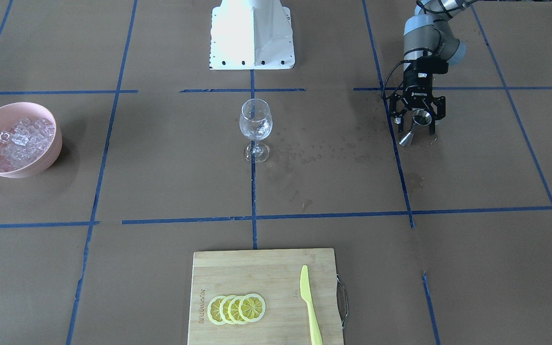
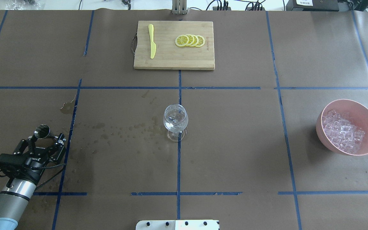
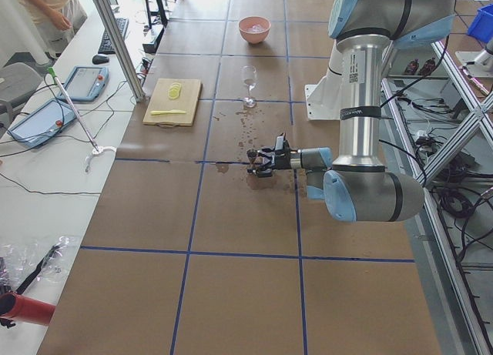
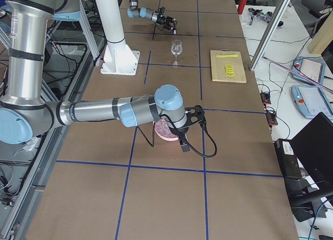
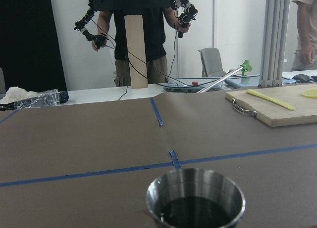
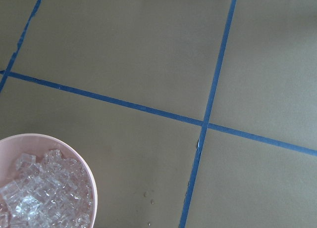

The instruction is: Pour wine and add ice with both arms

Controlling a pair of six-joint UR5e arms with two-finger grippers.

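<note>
**A:** Ice (image 1: 24, 139), where is it?

**B:** Heaped in the pink bowl (image 1: 29, 170) at the robot's right end of the table. It is well apart from the glass (image 1: 256, 125), which stands upright in the middle on a blue tape line.

**A:** And the wine?

**B:** Dark liquid sits in a small steel measuring cup (image 2: 42, 131) at the robot's left end. The left gripper (image 1: 416, 126) is low over the table there. Its fingers are spread with the cup between the tips, and I see neither finger pressing on it.

**A:** The other gripper?

**B:** The right gripper (image 4: 183, 141) shows only in the side view, close to the bowl. Its fingers are spread wide. Its wrist camera looks down on the bowl's rim and the ice.

**A:** Anything else?

**B:** Wet spots (image 1: 324, 151) dot the brown paper between the glass and the cup. Across the table from the robot lies a cutting board (image 1: 266, 268) with four overlapping lemon slices (image 1: 236, 309) and a yellow knife (image 1: 310, 306).
</note>
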